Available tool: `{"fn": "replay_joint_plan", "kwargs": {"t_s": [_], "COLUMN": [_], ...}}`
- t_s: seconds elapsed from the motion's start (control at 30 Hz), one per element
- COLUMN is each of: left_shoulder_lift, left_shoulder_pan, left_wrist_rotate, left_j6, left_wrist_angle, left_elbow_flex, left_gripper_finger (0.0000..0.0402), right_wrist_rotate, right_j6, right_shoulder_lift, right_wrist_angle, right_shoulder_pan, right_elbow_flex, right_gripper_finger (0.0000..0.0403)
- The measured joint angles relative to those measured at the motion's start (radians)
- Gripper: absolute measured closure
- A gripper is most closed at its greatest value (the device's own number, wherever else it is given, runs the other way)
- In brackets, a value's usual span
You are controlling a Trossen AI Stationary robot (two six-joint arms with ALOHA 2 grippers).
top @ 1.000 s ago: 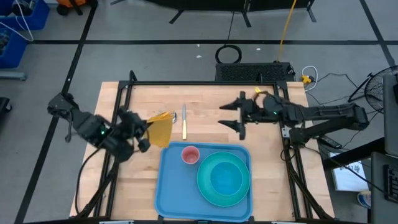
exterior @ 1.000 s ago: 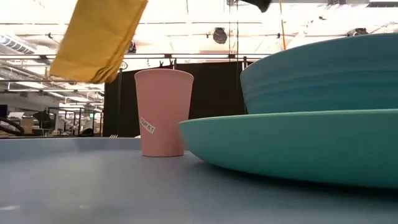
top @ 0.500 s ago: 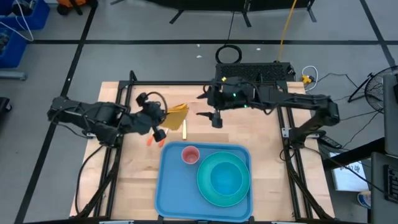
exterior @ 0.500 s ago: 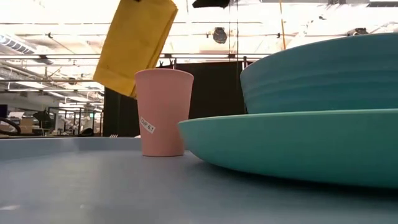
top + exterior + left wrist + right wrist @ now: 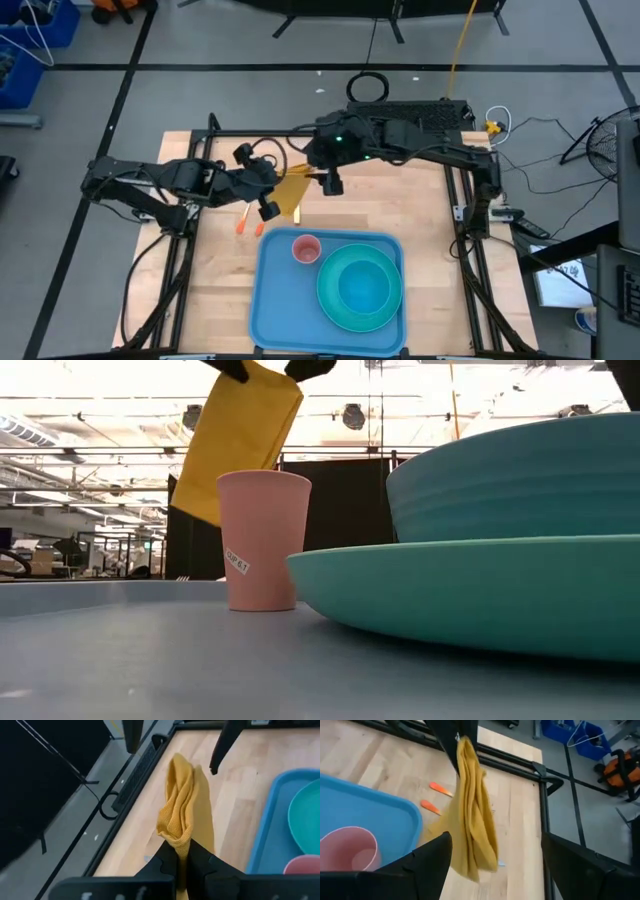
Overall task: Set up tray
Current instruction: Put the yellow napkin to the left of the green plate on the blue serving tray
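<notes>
Wooden table (image 5: 420, 215): tray (image 5: 278, 300) holds cup (image 5: 305, 248), plate (image 5: 345, 295); left fingers (image 5: 181, 865) pinch napkin (image 5: 291, 190); right fingers (image 5: 437, 852) open.

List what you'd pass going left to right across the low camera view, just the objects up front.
Yellow napkin hanging above the tray → pink cup → teal plate with the teal bowl sitting on it.

The only writing in view is a small white sticker on the pink cup (image 5: 263, 540), slanted across its side, its characters too small to read surely.
</notes>
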Motion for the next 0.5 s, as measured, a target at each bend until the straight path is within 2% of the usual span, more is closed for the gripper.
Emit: {"fn": "replay_joint_plan", "kwargs": {"t_s": [0.3,0.5], "left_shoulder_lift": [0.013,0.014], "left_shoulder_pan": [0.037,0.045], "left_wrist_rotate": [0.051,0.083], "left_j6": [0.070,0.116], "left_wrist_angle": [0.064,0.114], "left_elbow_flex": [0.001,0.001], "left_gripper_finger": [0.0394,0.0394], "right_wrist_rotate": [0.016,-0.020], "right_j6": [-0.052,-0.028], "right_shoulder_lift": [0.058,0.064], "right_wrist_angle": [0.012,0.016], "right_shoulder_pan": [-0.028,-0.061], "right_elbow_flex": [0.029,0.029], "right_gripper_finger": [0.0108,0.0111]}}
